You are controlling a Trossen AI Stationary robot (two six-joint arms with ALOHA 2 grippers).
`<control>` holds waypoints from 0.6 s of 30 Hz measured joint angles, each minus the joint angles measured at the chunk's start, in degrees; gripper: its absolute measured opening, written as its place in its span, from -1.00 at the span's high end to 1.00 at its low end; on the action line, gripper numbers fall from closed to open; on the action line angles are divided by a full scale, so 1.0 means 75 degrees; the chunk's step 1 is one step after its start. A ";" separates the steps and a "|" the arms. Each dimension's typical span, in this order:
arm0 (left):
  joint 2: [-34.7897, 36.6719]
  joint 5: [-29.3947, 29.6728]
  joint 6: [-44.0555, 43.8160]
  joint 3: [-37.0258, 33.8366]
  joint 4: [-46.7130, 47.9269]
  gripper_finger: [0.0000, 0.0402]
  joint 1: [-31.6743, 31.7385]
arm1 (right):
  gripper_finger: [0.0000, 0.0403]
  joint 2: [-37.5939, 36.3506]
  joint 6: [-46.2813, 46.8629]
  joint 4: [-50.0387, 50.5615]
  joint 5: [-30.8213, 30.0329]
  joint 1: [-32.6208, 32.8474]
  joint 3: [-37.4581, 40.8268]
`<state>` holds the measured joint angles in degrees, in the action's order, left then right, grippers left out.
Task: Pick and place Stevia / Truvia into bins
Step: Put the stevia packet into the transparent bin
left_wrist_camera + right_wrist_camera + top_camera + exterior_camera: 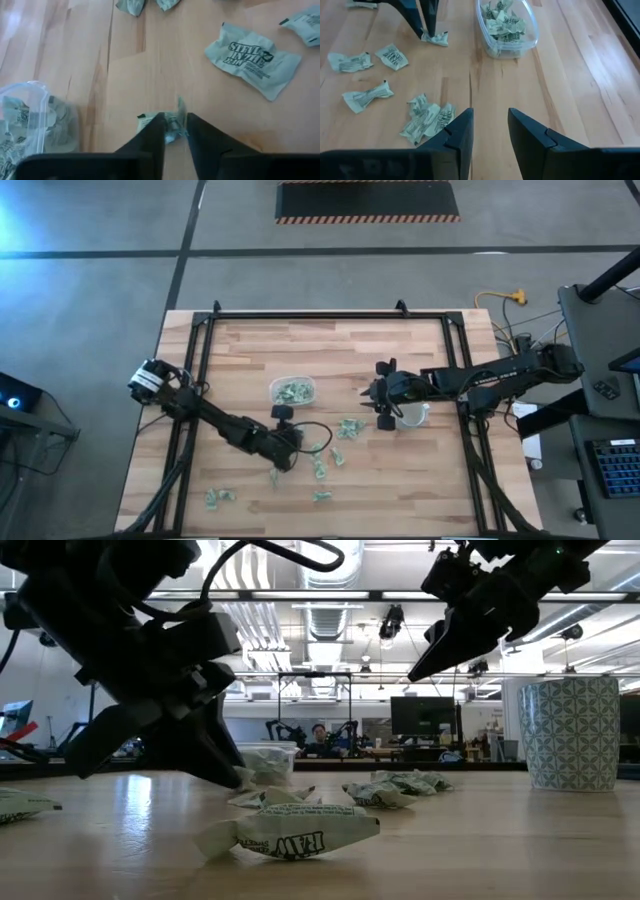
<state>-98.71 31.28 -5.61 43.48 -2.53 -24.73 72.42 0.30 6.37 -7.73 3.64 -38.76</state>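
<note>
Pale green and white Stevia packets lie scattered on the wooden table; one cluster is near the middle, and others are toward the near edge. A clear rounded tub holds several packets. A round patterned cup stands under the right arm. My left gripper is down at the table, just near of the tub, shut on one crumpled packet. My right gripper hangs open above the table between tub and cup, touching nothing. My left gripper pinches one crumpled packet between its two fingers, coming from above and slanting down. One end of the packet sticks out beside the fingertips and rests on the table.
A flat printed packet lies just beyond my left gripper, and another lies close to the low camera. A black frame runs along the table's left, far and right sides. Bare wood shows on the far half of the table.
</note>
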 joint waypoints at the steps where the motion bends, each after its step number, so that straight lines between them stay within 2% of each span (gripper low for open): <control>1: 0.0008 -0.0042 0.0029 0.0004 -0.0001 0.78 0.0000 | 0.45 0.0000 -0.0006 0.0000 0.0000 0.0000 0.0000; 4: 0.0019 -0.0051 0.0076 0.0064 -0.0002 0.96 -0.0003 | 0.47 0.0003 -0.0017 0.0003 0.0000 0.0000 0.0005; 12: 0.0550 0.0174 0.0423 0.0337 0.0622 0.99 -0.0003 | 0.53 0.0006 -0.0034 -0.0435 0.0003 0.0000 0.0273; 18: 0.1686 0.1597 0.0418 0.0394 0.1911 1.00 0.0022 | 0.56 0.0009 -0.0064 -0.0645 0.0003 0.0000 0.0358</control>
<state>-86.07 43.26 -2.48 46.44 11.80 -24.57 72.49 -0.19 1.54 -7.70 3.64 -36.07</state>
